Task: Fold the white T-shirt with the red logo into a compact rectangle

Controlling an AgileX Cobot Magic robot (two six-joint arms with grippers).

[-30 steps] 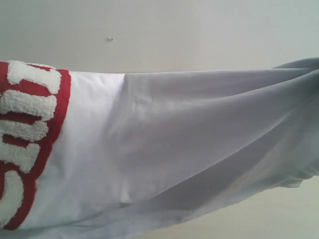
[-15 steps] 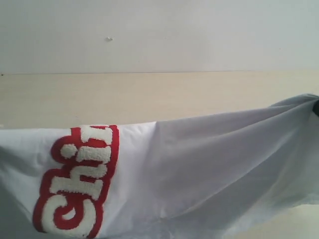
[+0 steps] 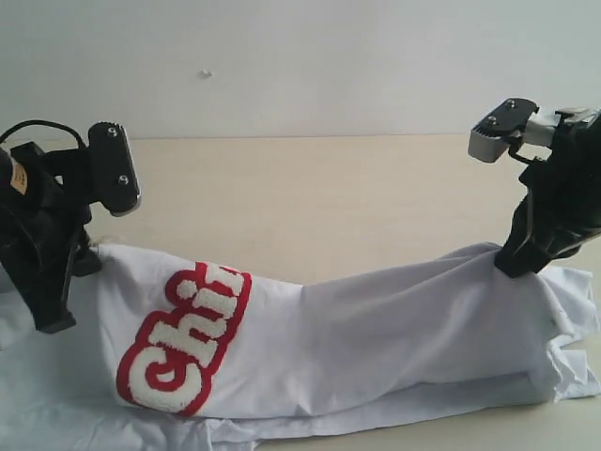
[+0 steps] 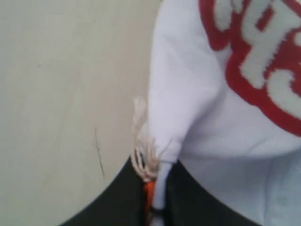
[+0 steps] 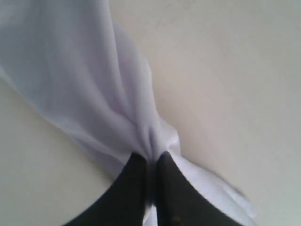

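The white T-shirt [image 3: 394, 329] lies stretched across the table in a long folded band, its upper edge held up at both ends. The red logo [image 3: 188, 338] with puffy white letters shows on its left part, slanting. My left gripper [image 3: 86, 261] is shut on the shirt's left corner. In the left wrist view the left gripper [image 4: 155, 188] pinches the white T-shirt [image 4: 188, 94] together with an orange tag [image 4: 148, 190] and frayed threads, near the red logo [image 4: 263, 61]. My right gripper [image 3: 518, 263] is shut on the right end; the right gripper [image 5: 151, 162] bunches the white T-shirt [image 5: 84, 70].
The light wooden table [image 3: 329, 188] runs back to a white wall [image 3: 300, 56]. A lower layer of cloth [image 3: 56, 413] spreads under the band at the front left, and the band's right end bunches near the frame's edge. A thin dark scratch [image 4: 99, 150] marks the tabletop.
The shirt has dropped from close in front of the exterior camera down onto the table. Both arms, out of view at first, now show at its two ends.
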